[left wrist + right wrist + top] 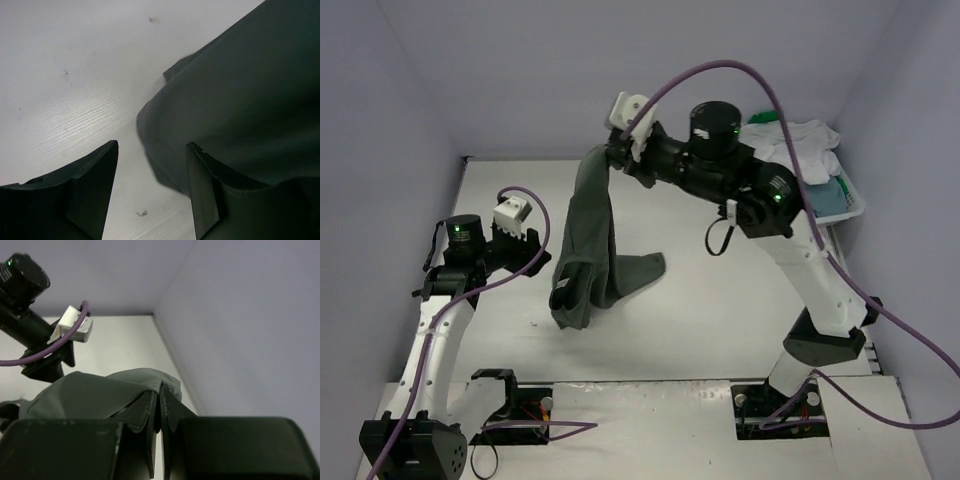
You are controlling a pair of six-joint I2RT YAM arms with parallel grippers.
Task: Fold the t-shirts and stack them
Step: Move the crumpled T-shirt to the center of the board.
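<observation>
Dark grey t-shirt (590, 230) hanging vertically, top pinched by right gripper (161, 395), left gripper (152, 150) parted beside its foot

The white table (720, 330) carries the lower end of a grey shirt (595, 250), bunched just left of centre; the rest of it hangs lifted above. A basket (842, 200) sits at the far right edge.

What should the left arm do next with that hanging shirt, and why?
Probably ease the left fingers onto the lower edge of the dark grey t-shirt and close. They stand open with that edge in their gap, while the right fingers, shut on its top, hold it hanging to the table.
</observation>
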